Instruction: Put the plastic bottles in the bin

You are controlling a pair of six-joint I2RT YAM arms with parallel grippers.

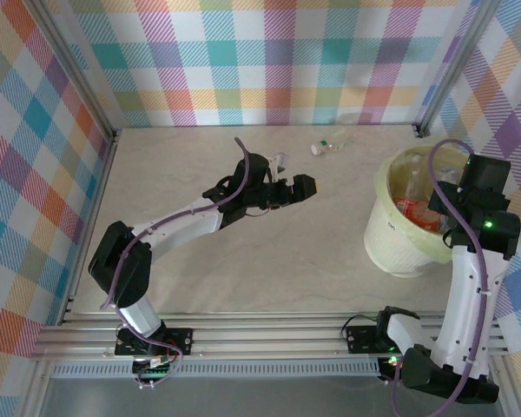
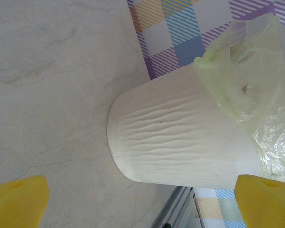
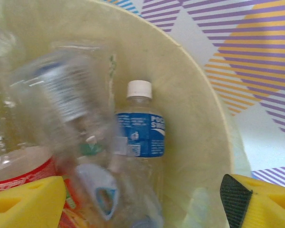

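The right end effector (image 3: 142,202) hangs over the bin (image 1: 389,248) with its fingers spread wide, released. Between them a blurred clear bottle (image 3: 71,109) shows inside the bin, beside a blue-labelled bottle (image 3: 140,133) and a red-labelled bottle (image 3: 19,178). Left of the bin, the left end effector (image 1: 300,189) is released and empty. One small bottle (image 1: 326,147) lies on the desk (image 1: 243,261), beyond the bin's left side.

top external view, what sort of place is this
Probably a robot test cell: plaid backdrop walls, an aluminium frame rail, and left arm and right arm bolted at the table edge.
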